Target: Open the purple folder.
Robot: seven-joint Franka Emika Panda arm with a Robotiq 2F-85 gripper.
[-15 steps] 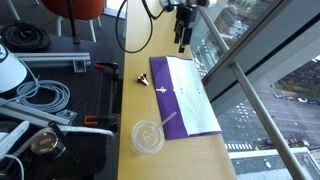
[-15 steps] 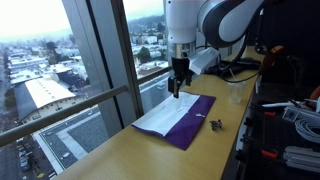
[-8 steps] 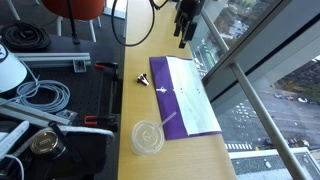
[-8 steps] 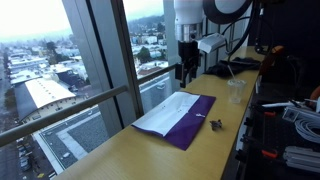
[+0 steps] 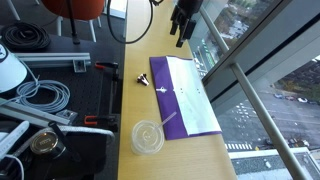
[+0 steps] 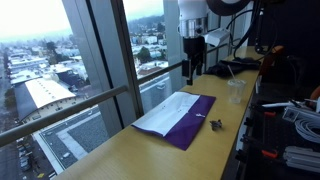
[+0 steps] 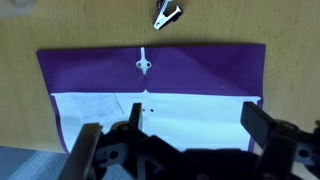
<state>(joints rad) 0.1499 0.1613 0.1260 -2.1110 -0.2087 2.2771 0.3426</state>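
The purple folder (image 5: 180, 95) lies open on the wooden table by the window, pale inner sheets facing up with a purple strip along one side. It also shows in an exterior view (image 6: 178, 117) and in the wrist view (image 7: 150, 80), where a white string clasp sits on the purple flap. My gripper (image 5: 181, 33) hangs high above the folder's far end, also seen in an exterior view (image 6: 192, 72). In the wrist view its fingers (image 7: 170, 125) are spread apart and hold nothing.
A black staple remover (image 5: 141, 79) lies beside the folder, also in the wrist view (image 7: 166, 14). A clear round plastic cup (image 5: 148, 137) sits near the table's front. A glass window and railing (image 5: 240, 70) border the table. Cables and gear (image 5: 40, 95) lie on the black bench.
My gripper has risen and drawn back from the folder. The folder and staple remover have not moved.
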